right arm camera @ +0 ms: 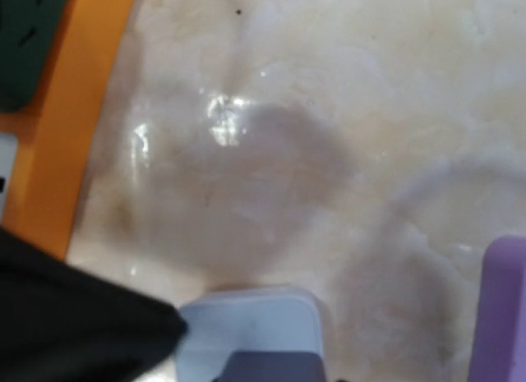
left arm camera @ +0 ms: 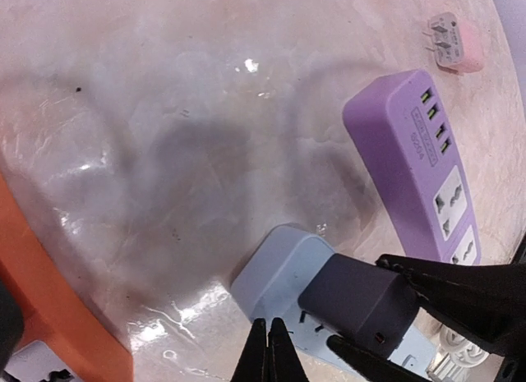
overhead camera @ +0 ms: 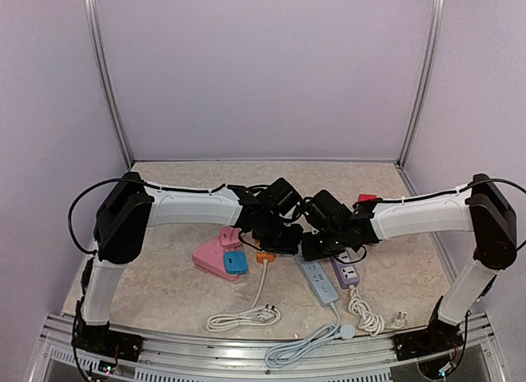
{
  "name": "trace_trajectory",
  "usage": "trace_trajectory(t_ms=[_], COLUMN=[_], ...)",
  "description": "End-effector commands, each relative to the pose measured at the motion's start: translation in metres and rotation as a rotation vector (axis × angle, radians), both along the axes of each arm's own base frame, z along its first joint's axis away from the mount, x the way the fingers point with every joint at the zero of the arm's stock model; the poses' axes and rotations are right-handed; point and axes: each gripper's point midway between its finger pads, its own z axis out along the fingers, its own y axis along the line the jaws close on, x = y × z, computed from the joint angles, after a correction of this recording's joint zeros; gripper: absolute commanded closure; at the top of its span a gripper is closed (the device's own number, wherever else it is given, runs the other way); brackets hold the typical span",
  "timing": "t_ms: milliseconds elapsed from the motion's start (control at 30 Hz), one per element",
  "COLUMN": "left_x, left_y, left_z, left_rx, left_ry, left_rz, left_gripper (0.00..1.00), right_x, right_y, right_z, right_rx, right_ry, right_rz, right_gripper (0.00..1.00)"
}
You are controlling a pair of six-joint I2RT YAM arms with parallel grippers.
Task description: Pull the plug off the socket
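The left fingers [left arm camera: 255, 361] are pinched narrow at the end of the blue power strip [left arm camera: 275, 271]; the plug [left arm camera: 357, 304] sits in it, with the right fingers [left arm camera: 460, 287] clamped on it. The strip looks barely pinned, so a pull may lift it too, or the grip may slip off.

You have open tabletop [left arm camera: 205, 152] beyond the pale blue strip [left arm camera: 275, 271], in the lane between the orange strip [left arm camera: 57, 316] and the purple strip [left arm camera: 415, 160]. The plug [left arm camera: 357, 304] is boxed in: the right gripper [overhead camera: 319, 246] clamps its sides and the left gripper [left arm camera: 267, 353], fingers together, sits just beside. Coiled cables [overhead camera: 242, 318] clutter the table's near edge.
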Motion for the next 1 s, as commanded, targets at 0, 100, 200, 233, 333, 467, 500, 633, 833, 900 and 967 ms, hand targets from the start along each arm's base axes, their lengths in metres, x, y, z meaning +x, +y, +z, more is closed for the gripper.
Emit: trace_trajectory(t_ms=[0,100,200,233,333,467,500,633,833,900,967], left_x=[-0.006,-0.009,-0.012,-0.012,-0.014,-0.021,-0.022,-0.033,-0.042,-0.045,-0.048], left_y=[-0.012,-0.015,-0.019,-0.019,-0.018,-0.010,-0.007,0.002,0.015,0.019,0.023], left_z=[-0.009,-0.009,-0.012,-0.014,-0.022,-0.035,-0.037,-0.045,-0.060,-0.066,-0.073], left_rx=[-0.023,-0.041,-0.047,-0.046,-0.030,0.006,0.012,0.026,0.071,0.087,0.100], left_ry=[-0.031,-0.028,-0.027,-0.025,-0.012,0.012,0.018,0.057,0.095,0.111,0.128], left_rz=[-0.044,-0.057,-0.069,-0.072,-0.071,-0.061,-0.058,-0.068,-0.069,-0.064,-0.058], left_gripper=[1.00,1.00,1.00,1.00,1.00,1.00,1.00,1.00,1.00,1.00,1.00], right_x=[-0.020,-0.021,-0.022,-0.021,-0.020,-0.016,-0.014,-0.008,0.000,0.003,0.006], right_y=[0.024,0.022,0.023,0.024,0.024,0.019,0.017,0.016,0.018,0.018,0.019], right_z=[-0.004,-0.006,-0.005,-0.005,-0.001,0.005,0.006,0.011,0.021,0.027,0.033], right_rx=[0.187,0.214,0.233,0.240,0.250,0.237,0.228,0.212,0.229,0.235,0.241], right_ry=[0.104,0.117,0.122,0.121,0.114,0.091,0.080,0.050,0.014,-0.004,-0.020], right_rz=[0.014,-0.007,-0.019,-0.023,-0.031,-0.053,-0.062,-0.072,-0.091,-0.101,-0.108], right_gripper=[0.90,0.92,0.93,0.93,0.93,0.94,0.94,0.94,0.96,0.96,0.96])
